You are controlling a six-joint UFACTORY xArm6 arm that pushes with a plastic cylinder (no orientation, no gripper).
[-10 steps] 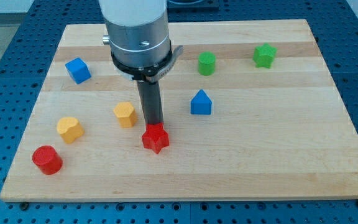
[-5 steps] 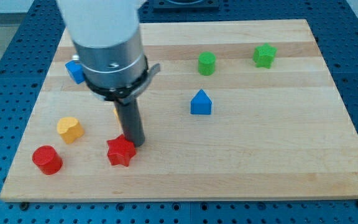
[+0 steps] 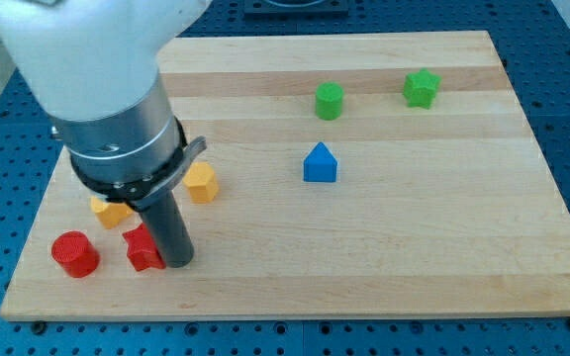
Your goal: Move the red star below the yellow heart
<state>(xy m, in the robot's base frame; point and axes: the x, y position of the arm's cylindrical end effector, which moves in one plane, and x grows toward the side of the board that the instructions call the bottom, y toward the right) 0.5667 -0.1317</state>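
The red star point(image 3: 140, 248) lies near the board's lower left, partly hidden by my rod. My tip point(image 3: 177, 263) touches the star's right side. The yellow heart point(image 3: 108, 210) sits just above and left of the star, with its upper part hidden by the arm's body. The star is below the heart and slightly to its right.
A red cylinder point(image 3: 74, 254) stands left of the star. A yellow hexagon block point(image 3: 201, 183) lies above and right of my tip. A blue house-shaped block point(image 3: 320, 163) sits mid-board. A green cylinder point(image 3: 330, 101) and a green star point(image 3: 422, 88) are at the upper right. The wooden board point(image 3: 414, 247) ends just below.
My tip has pushed the red star leftward and slightly down, from the board's middle to below the yellow heart. The arm now hides the blue cube at the upper left.
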